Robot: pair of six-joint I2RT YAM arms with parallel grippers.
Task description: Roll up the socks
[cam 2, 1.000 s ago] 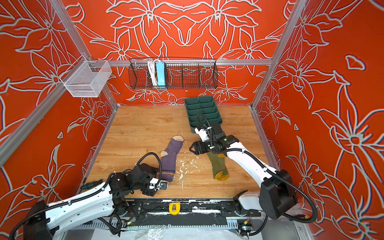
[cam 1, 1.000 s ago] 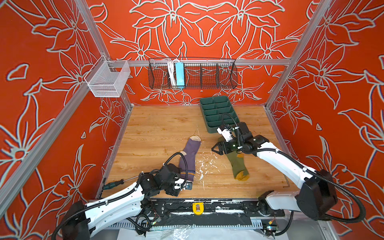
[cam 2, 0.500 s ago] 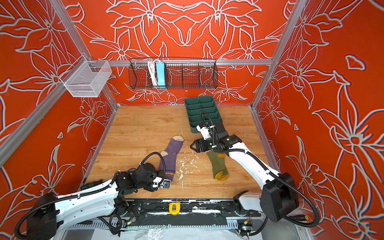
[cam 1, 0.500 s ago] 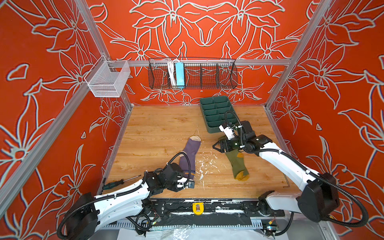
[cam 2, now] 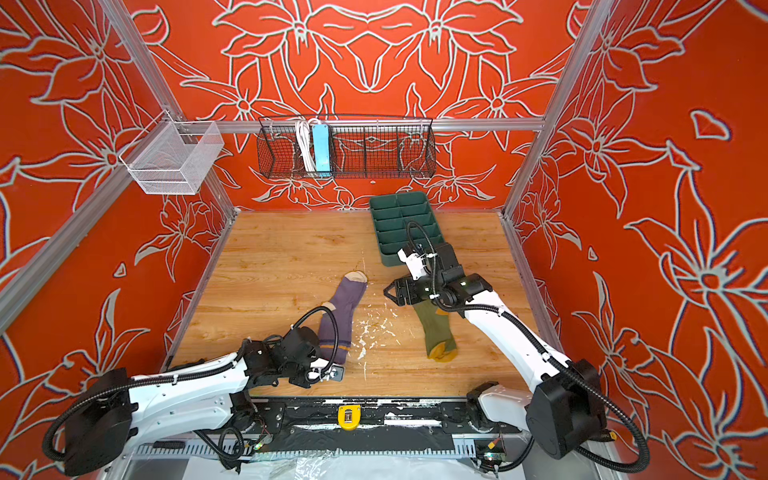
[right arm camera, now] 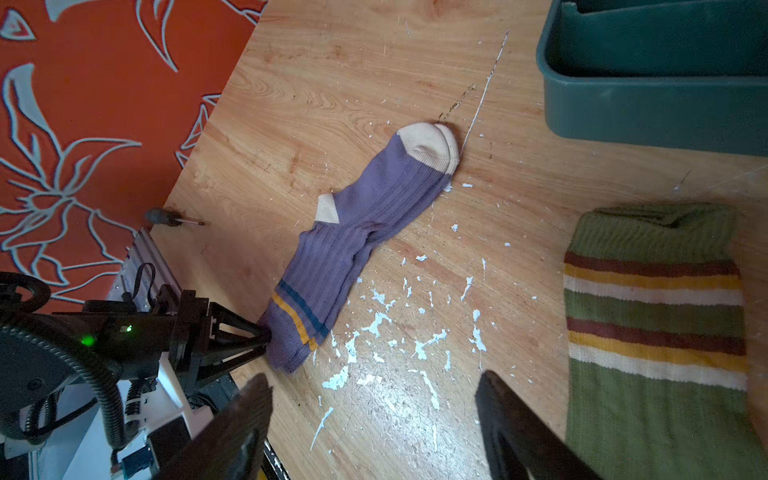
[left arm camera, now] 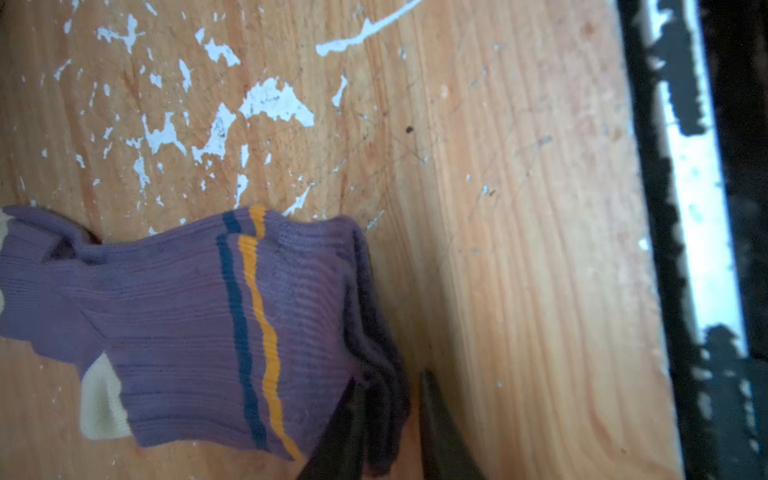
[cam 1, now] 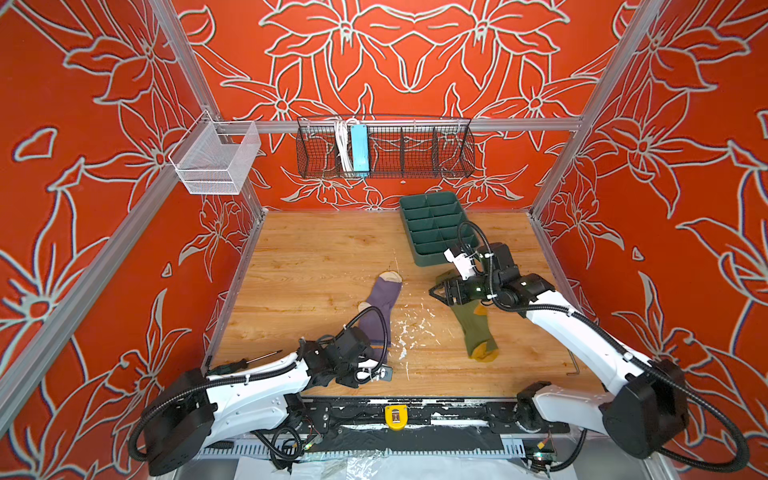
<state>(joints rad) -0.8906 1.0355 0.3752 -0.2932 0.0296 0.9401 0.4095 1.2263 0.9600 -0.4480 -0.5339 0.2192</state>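
Purple sock [cam 1: 380,309], ribbed, cream toe and heel, yellow and navy cuff stripes: flat on the wooden bench [cam 1: 316,257], left of centre, toe toward the far side, cuff toward the near edge. Not yet rolled; no fold or turn visible.

Olive sock [cam 1: 473,328], mustard toe, tan-brown stripes: flat on the right half, well apart from the purple sock, toe near, cuff far and partly under the right arm. Untouched.

Left gripper [left arm camera: 390,419]: down at the bench on the near end of the purple sock, narrowed onto one corner of the cuff, dark bunched fabric caught between the fingers [left arm camera: 345,428]. A second ago spread wide just beside that cuff; now drawn in on it. Sock lying where it lay then.

Right gripper [right arm camera: 374,415]: wide open, empty, held above bare bench between the two socks, just beside the olive cuff. Same spread as a second ago, barely shifted.

Reading of the change: grasp on the purple cuff just made, so first roll likely to start from cuff toward toe. Whole task still ahead. Thin bite on the fabric; liable to slip, or to drag the sock rather than turn it.

Also present: green divided tray [cam 1: 428,259] far right, screwdriver [cam 1: 245,362] near left, white flecks [cam 1: 415,328] between the socks.
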